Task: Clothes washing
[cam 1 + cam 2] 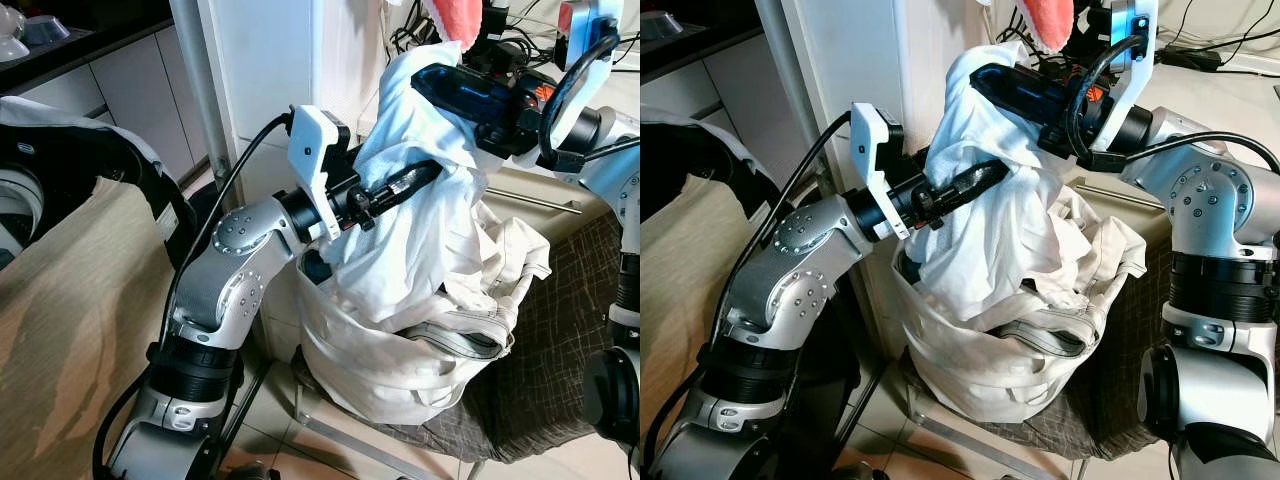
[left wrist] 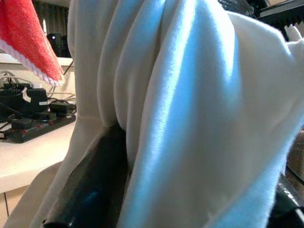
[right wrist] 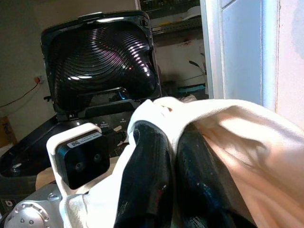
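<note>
While the left arm bends up at the elbow, its left pincer (image 1: 400,185) stands open around the white garment (image 1: 1010,215) above the laundry basket (image 1: 395,375); the right pincer (image 1: 1005,90), reaching across from the right, grips the garment's top beside a white cabinet (image 1: 260,70)

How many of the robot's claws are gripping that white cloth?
1. The left gripper stands open around the white cloth at its side, above the laundry basket; the right gripper holds its top, jaws shut on it.
</note>
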`<state>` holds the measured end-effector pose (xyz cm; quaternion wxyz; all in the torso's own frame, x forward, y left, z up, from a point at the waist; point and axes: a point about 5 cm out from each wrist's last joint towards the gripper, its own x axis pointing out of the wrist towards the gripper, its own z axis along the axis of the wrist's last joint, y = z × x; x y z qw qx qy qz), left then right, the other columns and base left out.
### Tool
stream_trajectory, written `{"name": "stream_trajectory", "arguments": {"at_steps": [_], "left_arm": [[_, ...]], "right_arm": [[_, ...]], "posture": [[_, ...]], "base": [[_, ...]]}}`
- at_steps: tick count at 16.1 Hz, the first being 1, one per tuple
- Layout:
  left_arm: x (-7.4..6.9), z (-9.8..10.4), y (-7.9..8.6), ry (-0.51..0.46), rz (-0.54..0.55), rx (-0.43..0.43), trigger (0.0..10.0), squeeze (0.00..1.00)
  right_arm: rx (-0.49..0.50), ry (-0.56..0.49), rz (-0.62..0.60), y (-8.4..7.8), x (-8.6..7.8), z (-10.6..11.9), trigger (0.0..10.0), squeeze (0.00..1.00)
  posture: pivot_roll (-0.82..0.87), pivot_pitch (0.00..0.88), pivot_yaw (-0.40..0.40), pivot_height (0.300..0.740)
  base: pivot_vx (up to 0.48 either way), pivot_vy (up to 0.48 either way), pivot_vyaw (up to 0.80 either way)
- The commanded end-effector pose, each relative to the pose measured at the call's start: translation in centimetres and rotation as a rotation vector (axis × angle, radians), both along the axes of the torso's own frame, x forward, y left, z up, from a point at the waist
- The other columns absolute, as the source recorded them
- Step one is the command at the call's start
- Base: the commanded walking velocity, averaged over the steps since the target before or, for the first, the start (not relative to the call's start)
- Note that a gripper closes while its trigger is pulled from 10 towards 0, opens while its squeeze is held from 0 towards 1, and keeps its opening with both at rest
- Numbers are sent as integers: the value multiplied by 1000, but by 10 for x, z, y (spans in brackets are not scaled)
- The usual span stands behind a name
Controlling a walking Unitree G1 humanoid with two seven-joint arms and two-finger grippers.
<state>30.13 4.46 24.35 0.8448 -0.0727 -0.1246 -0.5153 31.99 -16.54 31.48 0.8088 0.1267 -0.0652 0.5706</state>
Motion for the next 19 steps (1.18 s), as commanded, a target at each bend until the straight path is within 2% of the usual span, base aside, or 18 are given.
{"name": "stream_trajectory", "arguments": {"at_steps": [1,13,14,15,16,17,18,19], "left_arm": [[-4,3,-1,-16,-22,-8,0,0],[-4,4,0,-17,-27,-8,0,0],[-4,4,0,-17,-28,-8,0,0],[-4,4,0,-17,-29,-9,0,0],[-4,4,0,-17,-30,-11,0,0],[-4,5,1,-18,-29,-13,0,0],[-4,6,1,-19,-27,-18,0,0],[-3,8,3,-19,-20,-29,0,0]], "right_arm": [[-10,-21,-8,-1,-2,2,0,0],[-30,-23,-43,2,-1,-1,0,0],[-35,-23,-51,2,-1,-2,863,0],[-39,-25,-56,2,-1,-2,2902,0],[-45,-26,-64,1,-1,-3,10000,0],[-42,-17,-66,1,-1,-3,10000,157],[-36,-8,-69,1,0,-4,10000,1000],[-28,-1,-75,0,1,-4,10000,1000]], "posture": [[-49,0,12,740],[-53,0,24,740],[-53,0,24,740],[-53,0,24,740],[-53,0,24,740],[-53,0,24,740],[-52,0,26,740],[-51,0,26,740]], "base": [[0,0,0],[0,0,0],[0,0,0],[0,0,0],[0,0,0],[0,0,0],[0,0,0],[0,0,0]]}}
